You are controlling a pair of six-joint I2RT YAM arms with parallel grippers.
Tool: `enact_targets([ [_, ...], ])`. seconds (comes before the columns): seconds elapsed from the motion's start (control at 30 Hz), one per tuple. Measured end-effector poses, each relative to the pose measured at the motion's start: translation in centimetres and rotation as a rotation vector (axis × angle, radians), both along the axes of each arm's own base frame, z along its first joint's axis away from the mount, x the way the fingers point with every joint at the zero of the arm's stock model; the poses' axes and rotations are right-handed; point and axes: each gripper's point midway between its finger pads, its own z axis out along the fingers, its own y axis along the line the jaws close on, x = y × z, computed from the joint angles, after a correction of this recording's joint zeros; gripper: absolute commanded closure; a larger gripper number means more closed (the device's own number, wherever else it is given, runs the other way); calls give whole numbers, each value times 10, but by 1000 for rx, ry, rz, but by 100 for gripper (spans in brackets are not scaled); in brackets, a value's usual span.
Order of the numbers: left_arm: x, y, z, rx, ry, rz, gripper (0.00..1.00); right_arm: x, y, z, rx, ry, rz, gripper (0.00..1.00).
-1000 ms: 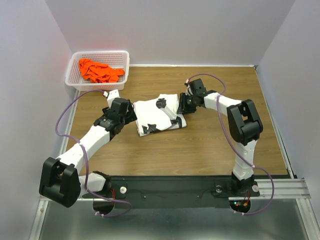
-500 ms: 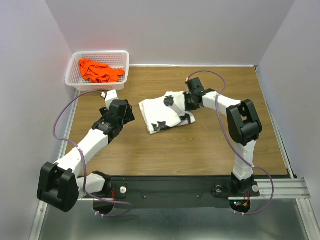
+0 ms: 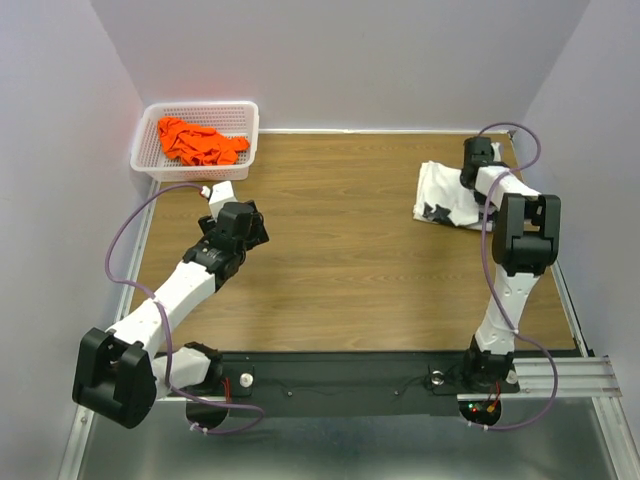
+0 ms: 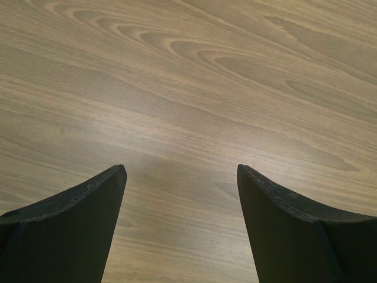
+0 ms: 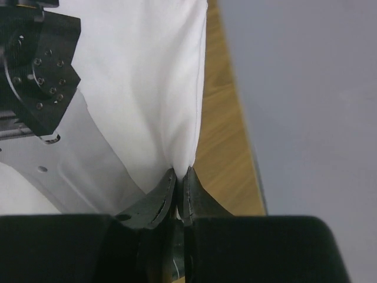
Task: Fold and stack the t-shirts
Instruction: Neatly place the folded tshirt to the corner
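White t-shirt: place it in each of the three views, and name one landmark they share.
Top external: the white t-shirt lies bunched at the far right of the wooden table, by the wall.
Left wrist: not in it; only wood below the open left gripper.
Right wrist: it fills the upper left and middle, pinched in the shut right gripper.
Shared landmark: the wooden table.

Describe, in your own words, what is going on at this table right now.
Two robot arms are working on folding and stacking t-shirts. The right gripper is shut on a pinched edge of the white t-shirt, which lies bunched at the far right side of the table, near the wall. The left gripper is open above bare wood on the left, holding nothing. The orange t-shirt lies crumpled in the white basket at the far left corner, untouched.
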Motion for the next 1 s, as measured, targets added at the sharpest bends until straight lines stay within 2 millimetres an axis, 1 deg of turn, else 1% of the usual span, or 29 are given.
enact_targets([
  [0.07,0,0,1,-2,-3,0,12,0,-23,10,-56,10,-35,88],
  [0.13,0,0,3,-4,-9,-1,13,-2,-39,18,-87,13,-57,88],
  [0.27,-1,0,6,-5,-16,-2,13,2,-59,32,-123,0,-78,88],
  [0.33,-1,0,6,-4,-16,-2,13,6,-67,34,-134,-8,-85,88],
  [0.43,-1,1,5,-1,-15,-3,13,13,-77,28,-142,-9,-95,88],
  [0.6,-4,4,6,13,-9,5,13,25,-97,9,-145,4,-117,88],
  [0.7,-5,7,10,22,-9,14,13,35,-107,5,-147,-6,-131,87],
  [0.8,-4,8,17,22,-18,18,13,46,-115,5,-154,-28,-140,85],
  [0.83,-3,7,20,20,-23,19,13,50,-116,7,-157,-38,-142,66],
  [0.87,-2,7,22,19,-27,20,13,54,-118,8,-159,-51,-144,57],
  [0.93,-2,7,27,17,-34,21,13,61,-119,12,-163,-76,-146,42],
  [1.0,-1,8,34,16,-46,24,12,62,-119,13,-161,-89,-151,38],
])
